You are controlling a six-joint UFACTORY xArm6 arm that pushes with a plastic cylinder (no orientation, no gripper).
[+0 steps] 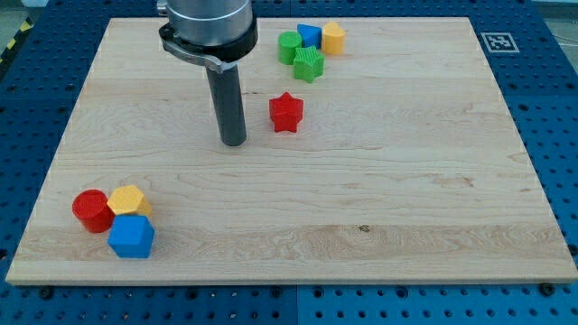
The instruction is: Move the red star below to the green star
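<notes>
My tip (234,142), the lower end of a straight dark rod, rests on the pale wooden board (379,208) a little toward the view's top-left of centre. It has no jaws to open or close and holds nothing; it touches no block, with a clear strip of wood between it and the nearest one.

That nearest one is the small red star-shaped block (286,112), lying just to the view's right of the tip and slightly nearer the view's top. The rod stands on the star's left flank, which in my judgement suits a push toward the view's right.

Further toward the view's top and right sits a tight cluster: a ridged green star-shaped block (308,64) at its lower edge, a rounder green block (290,45) touching it on the view's upper left, a blue block (310,35) behind, and a yellow block (333,37) at the view's right end. The red star lies below the green star already, near but apart, and offset somewhat to the view's left. I judge that a short nudge rightward would square it up under the green star.

Well apart, in the view's bottom-left corner, a red cylinder-like block (91,209), a yellow block (128,199) and a blue block (132,236) huddle together, touching.
</notes>
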